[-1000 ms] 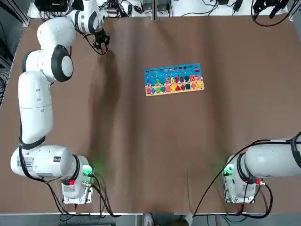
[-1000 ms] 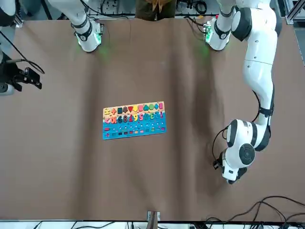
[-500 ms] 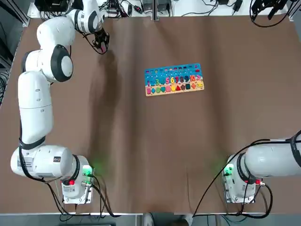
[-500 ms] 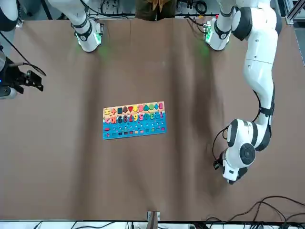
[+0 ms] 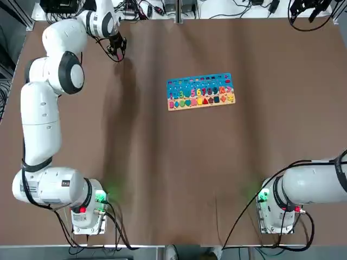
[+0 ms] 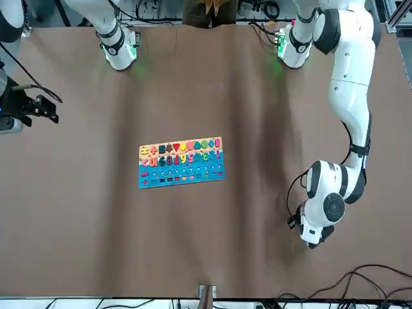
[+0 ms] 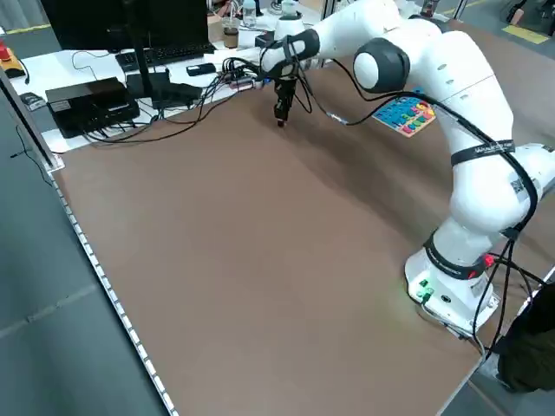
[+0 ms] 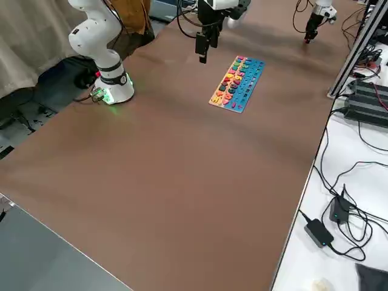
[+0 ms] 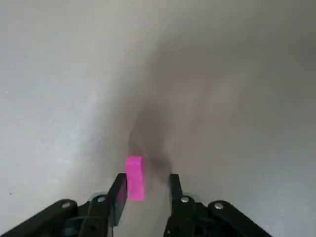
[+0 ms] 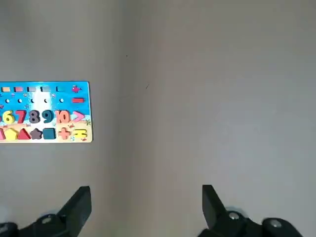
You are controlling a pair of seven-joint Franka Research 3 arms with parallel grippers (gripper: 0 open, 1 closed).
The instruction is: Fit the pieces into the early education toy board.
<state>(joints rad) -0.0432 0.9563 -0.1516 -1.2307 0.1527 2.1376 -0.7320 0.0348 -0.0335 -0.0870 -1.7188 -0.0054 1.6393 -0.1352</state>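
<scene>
Top view, clock refs w/ 12 = far edge from the arm bases.

Toy board [image 5: 200, 91]: flat on the brown table [image 5: 179, 173], a bit right of centre and toward 12 o'clock, long side roughly across, right end tipped slightly toward 12. Blue band on the far side, pale wood band on the near side; rows of coloured numbers and shapes seated in it. Also seen in front view [image 6: 181, 161] and right wrist view [image 10: 45, 112].

L gripper [image 5: 116, 50]: arm stretched far out, gripper at approx 10–11 o'clock of the board, well apart from it, near the far-left table corner, pointing down close to the surface. In the wrist view the gripper [image 9: 146, 185] has fingers [image 9: 120, 190] part-closed, not pinching a small pink piece [image 9: 135, 178] that stands upright between the pads. Whether the piece touches the table: cannot tell. Other pieces: not picked out in any view.

R gripper [image 10: 146, 197]: held high above the table, at approx 2–3 o'clock of the board, well apart from it. Fingers spread wide, nothing between them; only bare table below, board off to one side of its view.

Cables, a monitor and boxes sit on the white bench [image 7: 130, 65] beyond the table's far edge.
</scene>
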